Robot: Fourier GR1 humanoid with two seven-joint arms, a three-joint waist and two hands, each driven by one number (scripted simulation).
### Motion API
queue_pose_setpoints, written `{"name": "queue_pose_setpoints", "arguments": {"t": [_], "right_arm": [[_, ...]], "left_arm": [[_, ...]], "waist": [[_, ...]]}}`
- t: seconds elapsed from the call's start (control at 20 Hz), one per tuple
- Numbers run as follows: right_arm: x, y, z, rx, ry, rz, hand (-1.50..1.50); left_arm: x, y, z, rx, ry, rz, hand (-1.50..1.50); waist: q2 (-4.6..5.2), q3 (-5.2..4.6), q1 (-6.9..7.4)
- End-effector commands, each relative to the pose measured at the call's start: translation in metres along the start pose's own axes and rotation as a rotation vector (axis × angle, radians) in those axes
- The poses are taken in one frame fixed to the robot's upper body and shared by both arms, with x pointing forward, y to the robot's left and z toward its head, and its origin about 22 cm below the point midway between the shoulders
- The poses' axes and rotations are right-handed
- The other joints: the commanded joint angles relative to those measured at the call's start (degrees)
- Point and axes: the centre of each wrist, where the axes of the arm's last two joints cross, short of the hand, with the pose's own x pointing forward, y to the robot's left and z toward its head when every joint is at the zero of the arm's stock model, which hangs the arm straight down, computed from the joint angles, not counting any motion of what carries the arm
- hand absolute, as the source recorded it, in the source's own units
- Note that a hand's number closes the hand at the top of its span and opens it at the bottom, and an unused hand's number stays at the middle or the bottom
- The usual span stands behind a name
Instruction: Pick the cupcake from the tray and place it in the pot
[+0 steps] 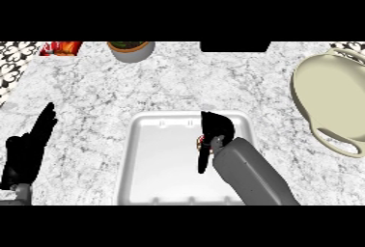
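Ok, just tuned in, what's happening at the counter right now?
The right hand is down over the white tray, fingers curled around the cupcake, which is mostly hidden and not yet lifted clear of the tray. The cream pot waits at the right with nothing visible in it. The left hand rests open at the left edge.

The cupcake is almost wholly covered by the right hand; only a small red and white sliver is seen at its left side, so whether it is gripped cannot be told. Far right of that hand, the pot is cut off by the edge. The tray's near rim is cropped below the hand.
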Motion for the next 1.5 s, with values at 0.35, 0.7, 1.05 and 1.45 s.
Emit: {"name": "queue_pose_setpoints", "arguments": {"t": [0.35, 0.7, 1.05, 1.45], "right_arm": [[-0.013, 0.011, -0.009, 0.016, -0.051, 0.062, 1.5], [0.0, -0.012, 0.003, 0.005, -0.048, 0.073, 1.5], [-0.134, -0.019, -0.004, -0.162, -0.291, 0.123, 1.5], [-0.146, -0.048, 0.03, -0.401, -0.268, 0.148, 1.5]], "left_arm": [[0.0, 0.004, 0.007, -0.013, -0.006, -0.008, 0.0], [-0.003, 0.002, 0.008, -0.009, 0.013, 0.0, 0.0], [-0.019, 0.013, 0.017, 0.017, 0.001, -0.007, 0.0], [-0.003, 0.01, 0.012, 0.008, -0.01, 0.015, 0.0]], "waist": [[-0.03, 0.01, -0.26], [-0.06, 0.0, -0.33], [-0.17, 0.02, -0.92], [-0.31, -0.02, -0.85]]}}
